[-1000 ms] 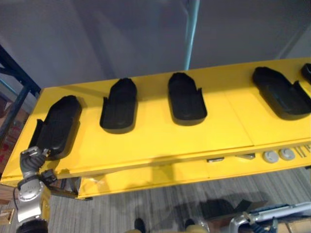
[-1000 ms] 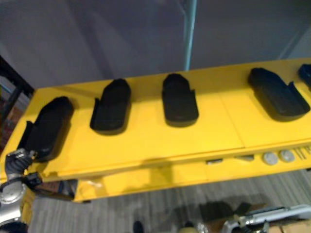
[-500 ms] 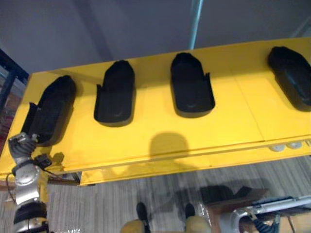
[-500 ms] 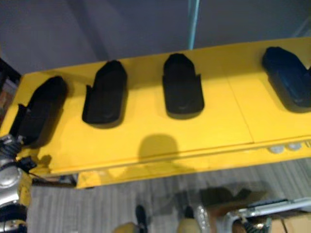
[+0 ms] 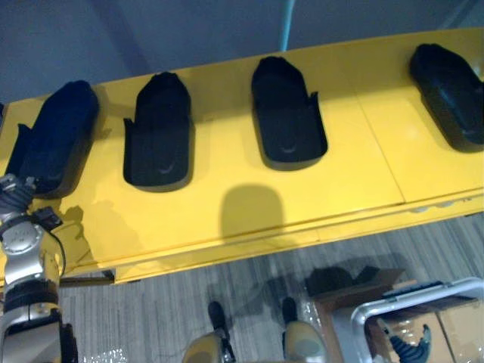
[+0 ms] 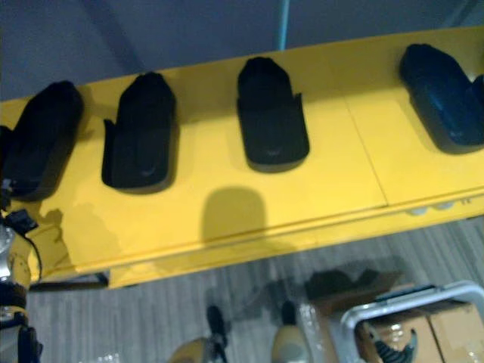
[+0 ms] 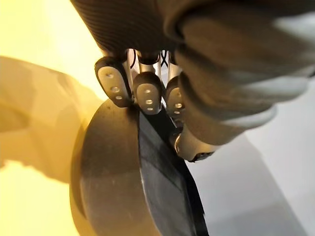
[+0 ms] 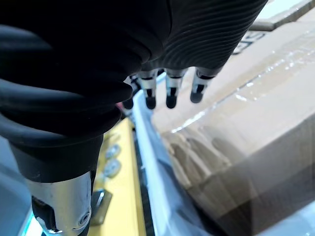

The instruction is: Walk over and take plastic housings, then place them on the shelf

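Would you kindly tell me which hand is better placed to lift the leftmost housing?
Left. The left hand pinches the rim of the leftmost housing on the yellow surface between fingers and thumb, while the right hand hangs open beside a cardboard box, away from it.

1. Left arm [image 5: 21,253]: silver-grey metal segments with a rounded joint, a black band lower down.
2. Left hand [image 7: 147,92]: dark ribbed cover; silver fingers, rounded dark tips each bearing three small pale dots.
3. Right hand [image 8: 170,91]: black ribbed cover, slim silver fingers with dark tips.
4. Right wrist [image 8: 61,206]: silver cylinder with one small round screw.
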You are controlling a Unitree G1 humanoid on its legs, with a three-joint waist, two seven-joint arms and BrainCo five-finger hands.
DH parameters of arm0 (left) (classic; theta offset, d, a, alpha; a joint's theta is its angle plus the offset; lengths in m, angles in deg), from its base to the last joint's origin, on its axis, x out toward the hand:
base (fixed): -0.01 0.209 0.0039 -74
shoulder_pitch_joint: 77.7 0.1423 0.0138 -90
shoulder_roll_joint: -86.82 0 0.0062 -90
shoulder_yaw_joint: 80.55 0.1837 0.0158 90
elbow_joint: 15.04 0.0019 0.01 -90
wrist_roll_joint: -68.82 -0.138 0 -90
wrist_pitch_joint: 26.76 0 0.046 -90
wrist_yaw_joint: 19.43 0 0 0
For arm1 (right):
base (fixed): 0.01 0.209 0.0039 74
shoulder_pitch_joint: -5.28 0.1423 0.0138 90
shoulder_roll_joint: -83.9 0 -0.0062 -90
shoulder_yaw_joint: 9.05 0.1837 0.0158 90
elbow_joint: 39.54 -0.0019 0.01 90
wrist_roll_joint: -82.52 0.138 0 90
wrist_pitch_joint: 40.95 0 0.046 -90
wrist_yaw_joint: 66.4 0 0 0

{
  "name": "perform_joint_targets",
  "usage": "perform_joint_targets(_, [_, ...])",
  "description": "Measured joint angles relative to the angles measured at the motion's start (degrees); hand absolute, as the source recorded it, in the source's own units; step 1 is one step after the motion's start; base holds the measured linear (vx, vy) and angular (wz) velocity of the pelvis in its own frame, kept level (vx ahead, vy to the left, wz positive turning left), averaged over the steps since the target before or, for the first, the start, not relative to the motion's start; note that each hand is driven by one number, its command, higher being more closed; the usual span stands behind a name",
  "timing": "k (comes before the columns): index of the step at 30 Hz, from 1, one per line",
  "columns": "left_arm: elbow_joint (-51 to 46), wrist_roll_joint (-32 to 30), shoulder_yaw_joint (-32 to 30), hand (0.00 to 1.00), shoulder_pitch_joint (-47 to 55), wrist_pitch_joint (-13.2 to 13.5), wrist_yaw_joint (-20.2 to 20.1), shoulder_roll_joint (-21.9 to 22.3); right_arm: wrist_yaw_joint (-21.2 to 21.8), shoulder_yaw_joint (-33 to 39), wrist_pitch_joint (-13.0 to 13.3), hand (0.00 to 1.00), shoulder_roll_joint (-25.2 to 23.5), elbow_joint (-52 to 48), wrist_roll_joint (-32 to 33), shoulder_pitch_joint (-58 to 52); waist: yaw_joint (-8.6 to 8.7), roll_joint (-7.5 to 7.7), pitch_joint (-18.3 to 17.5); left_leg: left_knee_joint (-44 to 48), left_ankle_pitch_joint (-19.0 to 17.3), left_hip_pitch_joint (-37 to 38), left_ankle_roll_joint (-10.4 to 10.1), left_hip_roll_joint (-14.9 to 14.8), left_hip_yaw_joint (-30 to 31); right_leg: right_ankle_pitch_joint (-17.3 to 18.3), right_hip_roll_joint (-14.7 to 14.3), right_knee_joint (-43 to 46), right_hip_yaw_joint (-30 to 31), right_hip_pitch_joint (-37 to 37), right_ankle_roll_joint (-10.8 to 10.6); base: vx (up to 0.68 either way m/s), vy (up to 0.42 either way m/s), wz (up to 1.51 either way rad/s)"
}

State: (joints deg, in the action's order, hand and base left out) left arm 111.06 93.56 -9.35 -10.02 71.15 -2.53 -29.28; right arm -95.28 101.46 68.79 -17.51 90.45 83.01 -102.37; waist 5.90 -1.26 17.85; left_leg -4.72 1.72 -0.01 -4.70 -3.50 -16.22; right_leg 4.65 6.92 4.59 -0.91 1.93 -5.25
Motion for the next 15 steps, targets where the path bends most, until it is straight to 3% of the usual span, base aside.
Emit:
perform_joint_targets(5, [-28.6, 0.0, -0.3, 1.0, 7.5, 4.5, -2.6, 2.3, -0.1, 0.4, -0.3, 0.0, -1.9, -0.8, -0.1, -0.7, -0.3, -0.19, -0.1, 0.0, -0.4, 2.1, 0.6, 0.2, 0.9, 0.0, 0.1, -0.2, -0.3, -2.7, 0.0, 0.02, 0.012, 0.07])
perform_joint_targets(6, [-31.8, -0.1, -0.5, 0.0, 8.6, 4.8, -2.9, 3.4, -0.1, 0.5, -0.3, 0.0, -2.0, -0.9, -0.2, -0.9, -0.28, -0.4, -0.3, 0.0, -0.6, 2.5, 0.6, 0.2, 1.1, 0.0, 0.1, -0.3, -0.5, -3.3, 0.0, 0.04, 0.028, 0.16])
perform_joint_targets(9, [-44.7, -0.1, -1.6, 0.0, 15.6, 8.0, -5.0, 9.3, -0.2, 1.9, -0.3, 0.0, -2.3, -1.1, -0.2, -1.6, -0.8, -1.83, -2.6, 0.0, -1.0, 3.0, 0.7, 0.5, 1.8, 0.0, 0.4, -0.5, -0.7, -4.4, 0.0, 0.04, 0.028, 0.12])
perform_joint_targets(12, [-49.5, -0.2, -3.0, 0.0, 19.6, 9.3, -6.7, 12.4, -0.2, 3.0, -0.3, 0.0, -2.5, -1.1, -0.2, -2.0, -0.95, -2.43, -4.3, 0.0, -1.0, 3.5, 0.7, 0.7, 3.0, 0.0, 0.6, -1.6, -1.3, -6.1, 0.0, 0.03, 0.006, 0.17])
perform_joint_targets(15, [-50.7, -5.9, -4.9, 0.0, 23.2, 10.4, -5.7, 13.8, -0.8, 3.1, -0.7, 0.0, -2.5, -1.0, -0.2, -2.3, -2.07, -2.8, -7.6, -0.1, -1.1, 4.1, 0.6, 0.5, 3.4, 0.0, 0.4, -2.2, -2.2, -7.2, 0.0, 0.0, -0.013, 0.11])
